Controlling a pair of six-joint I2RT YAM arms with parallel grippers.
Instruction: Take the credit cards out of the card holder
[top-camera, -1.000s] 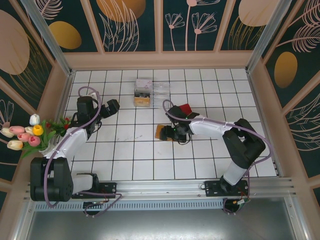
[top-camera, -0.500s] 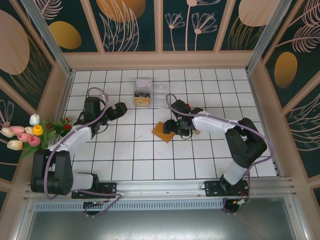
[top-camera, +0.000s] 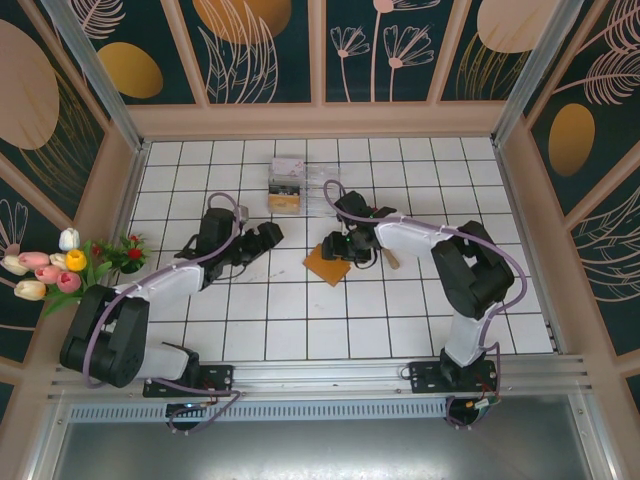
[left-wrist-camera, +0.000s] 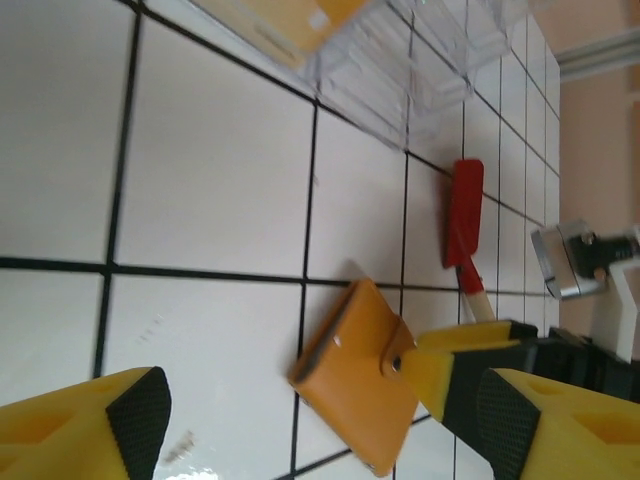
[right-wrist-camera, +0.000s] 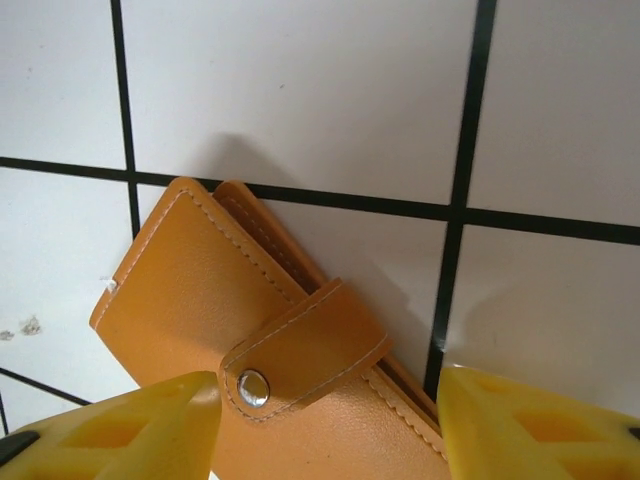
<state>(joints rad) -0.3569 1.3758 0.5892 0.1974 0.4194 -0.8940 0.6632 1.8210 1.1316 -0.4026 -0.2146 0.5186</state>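
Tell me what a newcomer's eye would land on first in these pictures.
The closed orange wallet near the middle of the white tiled table stands out first. Its snap strap is fastened, and the yellow fingers of the right gripper sit on either side of it. The left gripper, open, points at it from the left, and a bunch of tulips sits at the left edge.

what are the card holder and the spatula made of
The card holder: tan-orange leather or faux leather, smooth matte, stitched edges, shiny metal snap on the strap. The spatula: smooth red blade, likely silicone or plastic; its pale handle looks wooden.
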